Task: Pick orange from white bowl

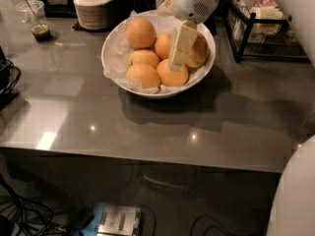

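Above the right half of the white bowl, the gripper hangs tip-down from a white wrist housing that enters at the top edge. Whether the gripper is released or clenched cannot be told from this view. Its cream-coloured tip hangs just above the fruit.

The orange, duller and larger than the rest, lies in the bowl against the right wall. It is just beside the gripper and partly hidden behind it. Five smaller oranges fill the left and front of the bowl on crinkled white paper.

The bowl stands on the far half of the grey surface.
- Front: a broad bare band runs from the bowl to the near edge, which crosses the lower part of the view.
- Left: open room, bounded at the far corner by a plastic cup holding green liquid.
- Rear: a stack of ribbed beige bowls stands near the bowl's far-left rim.
- Right: a black wire rack stands near the rim, with bare surface in front of it.

A white robot body fills the lower right corner. Cables lie below the near edge.

Packages in the rack carry print that cannot be read
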